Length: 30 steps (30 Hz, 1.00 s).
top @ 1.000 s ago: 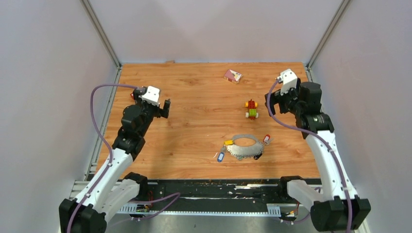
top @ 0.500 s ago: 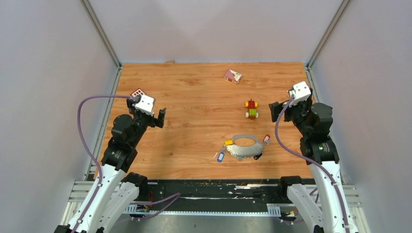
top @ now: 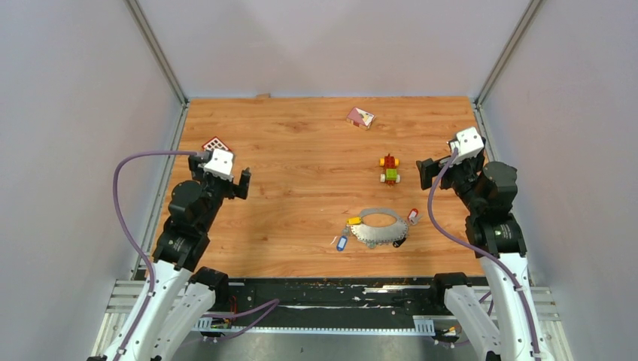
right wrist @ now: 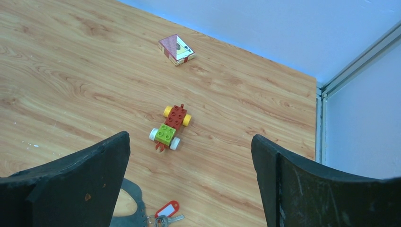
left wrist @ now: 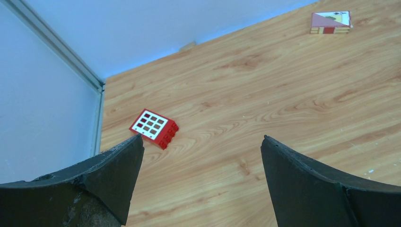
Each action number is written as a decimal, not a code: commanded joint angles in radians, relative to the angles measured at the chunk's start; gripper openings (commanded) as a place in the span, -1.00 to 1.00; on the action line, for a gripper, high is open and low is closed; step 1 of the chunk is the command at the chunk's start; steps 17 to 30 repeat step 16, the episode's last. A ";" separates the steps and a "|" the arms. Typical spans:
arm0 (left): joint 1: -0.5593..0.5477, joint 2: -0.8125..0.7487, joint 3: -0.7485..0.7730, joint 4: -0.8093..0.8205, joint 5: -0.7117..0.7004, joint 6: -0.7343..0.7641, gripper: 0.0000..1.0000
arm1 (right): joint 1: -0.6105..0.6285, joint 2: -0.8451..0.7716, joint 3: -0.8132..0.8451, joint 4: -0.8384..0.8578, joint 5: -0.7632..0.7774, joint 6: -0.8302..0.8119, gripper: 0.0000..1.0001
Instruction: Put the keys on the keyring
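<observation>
The keyring (top: 380,228) is a grey toothed loop lying flat on the wooden table, right of centre near the front. Keys lie around it: a yellow tag (top: 353,221), a blue tag (top: 341,243), a black one (top: 399,242) and a red tag (top: 413,215). The right wrist view catches the keyring's edge (right wrist: 135,203) and the red-tagged key (right wrist: 168,210) touching it. My left gripper (top: 223,173) hangs open at the left, far from the keys. Open too, my right gripper (top: 442,165) hovers up and right of the keyring. Nothing sits between the jaws of my left gripper (left wrist: 202,137) or right gripper (right wrist: 190,137).
A red block with white squares (top: 216,144) lies near the left wall, just beyond my left gripper. A red, yellow and green toy brick stack (top: 389,170) stands behind the keyring. A small printed box (top: 360,117) rests near the back wall. Walls enclose the table on three sides.
Both arms have drawn up a little and outward. The left one uncovered the red block. Both grippers stayed open and the keys have not moved.
</observation>
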 commanded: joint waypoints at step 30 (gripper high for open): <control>0.008 -0.006 0.076 -0.021 -0.111 0.006 1.00 | 0.003 0.001 0.014 0.007 -0.042 0.004 1.00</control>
